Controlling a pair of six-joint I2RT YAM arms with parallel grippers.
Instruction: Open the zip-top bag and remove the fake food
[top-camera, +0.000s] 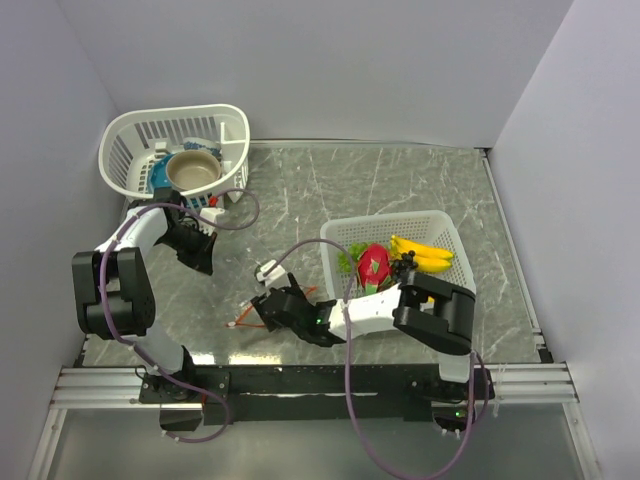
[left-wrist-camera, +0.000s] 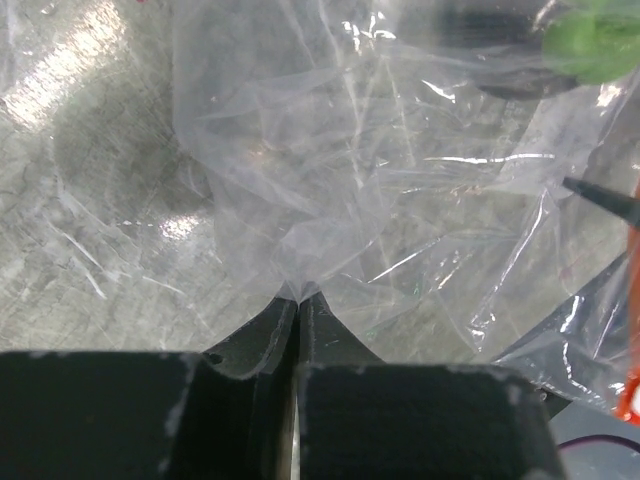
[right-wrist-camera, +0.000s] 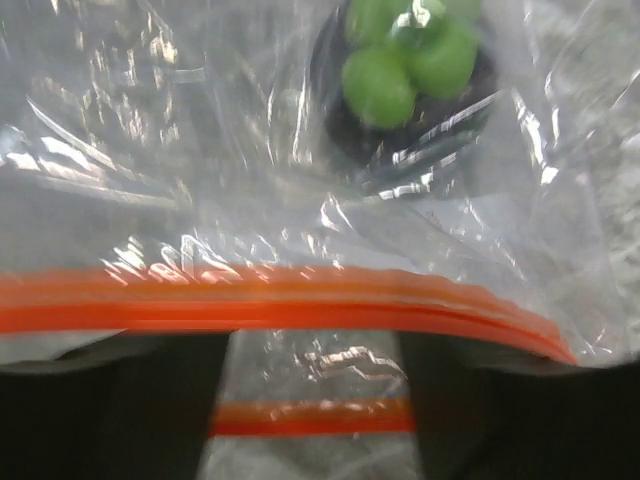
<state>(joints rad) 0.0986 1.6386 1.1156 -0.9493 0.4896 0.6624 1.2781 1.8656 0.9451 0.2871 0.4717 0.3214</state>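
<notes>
The zip-top bag lies limp on the table between my two grippers, its orange-red zip strip toward the right arm. My left gripper is shut on a pinch of the bag's clear plastic; in the top view the left gripper sits at the bag's far-left side. My right gripper is open, and the zip strip runs across its wide-apart fingers. A bright green bumpy cluster of fake food is inside the bag. A yellow banana bunch and a pink-red dragon fruit lie in a white basket.
A second white mesh basket at the back left holds a tan bowl and a blue item. Grey walls close in the table on the left, back and right. The right arm stretches along the near side of the right basket.
</notes>
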